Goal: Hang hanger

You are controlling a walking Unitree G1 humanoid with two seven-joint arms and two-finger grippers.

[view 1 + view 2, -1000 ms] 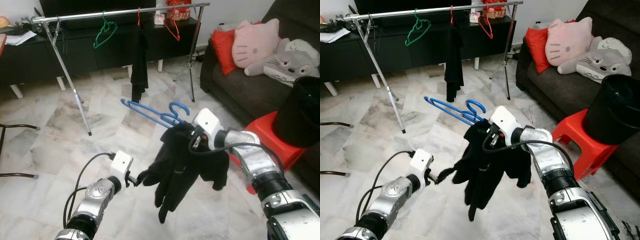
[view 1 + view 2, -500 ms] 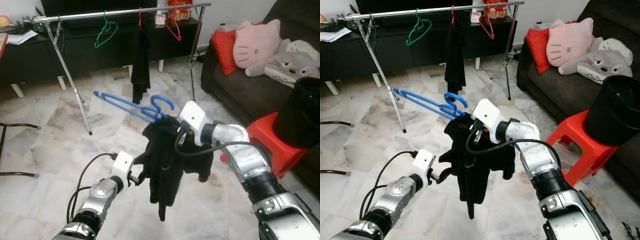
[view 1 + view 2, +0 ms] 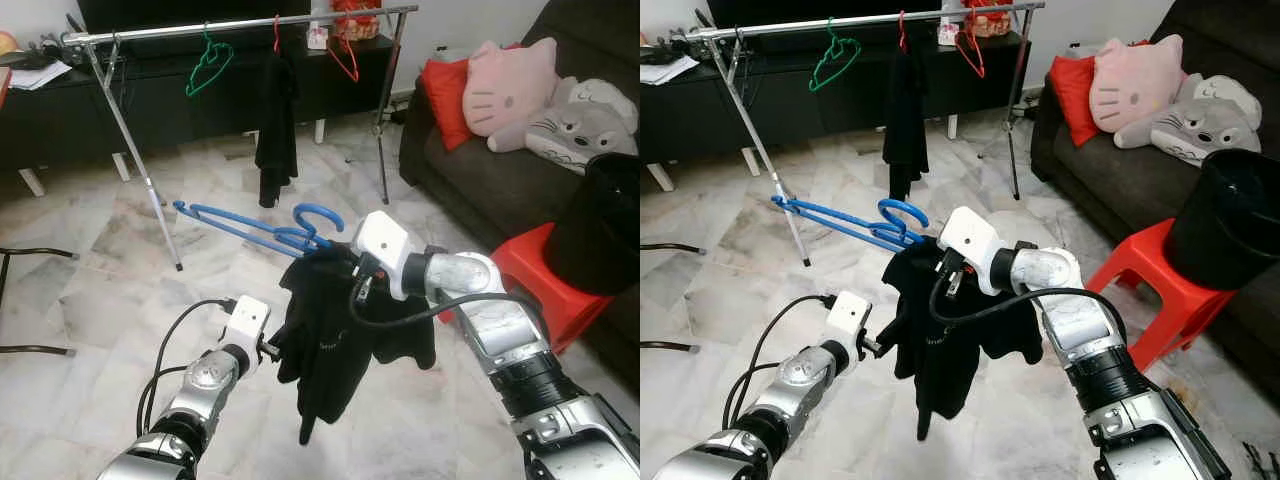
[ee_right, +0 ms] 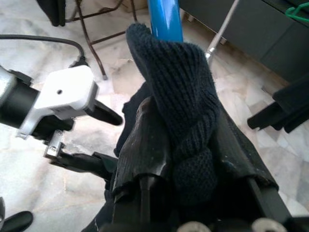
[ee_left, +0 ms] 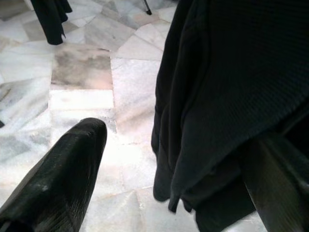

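The right gripper (image 4: 186, 145) was pressed together on a bunched fold of the black garment (image 3: 335, 330), its fingers (image 4: 145, 145) squeezing the knit with the blue hanger (image 3: 255, 225) rising just beyond them. In the head views the garment hid those fingertips completely. The left gripper (image 3: 272, 350) sat at the cloth's lower left edge with its fingers (image 5: 58, 174) spread; the cloth hung between them, and the far finger was half covered by it, so whether either pad touched the fabric could not be told.

The hanger stuck out to the robot's left from the top of the garment, its hook curling up just beside the right wrist, and the garment drooped from it in loose folds over the marble floor (image 3: 90, 290).

Compared with a second earlier, the right arm had carried hanger and garment leftward and nearer to the body, and the cloth hung narrower and straighter.

Farther off stood the red stool (image 3: 545, 285) with the black bin (image 3: 605, 220) above it, then the sofa (image 3: 470, 170) with its plush cushions. Well beyond, the clothes rail (image 3: 240, 22) carried a green hanger (image 3: 208, 65), a red hanger (image 3: 343, 55) and another dark garment (image 3: 276, 125).
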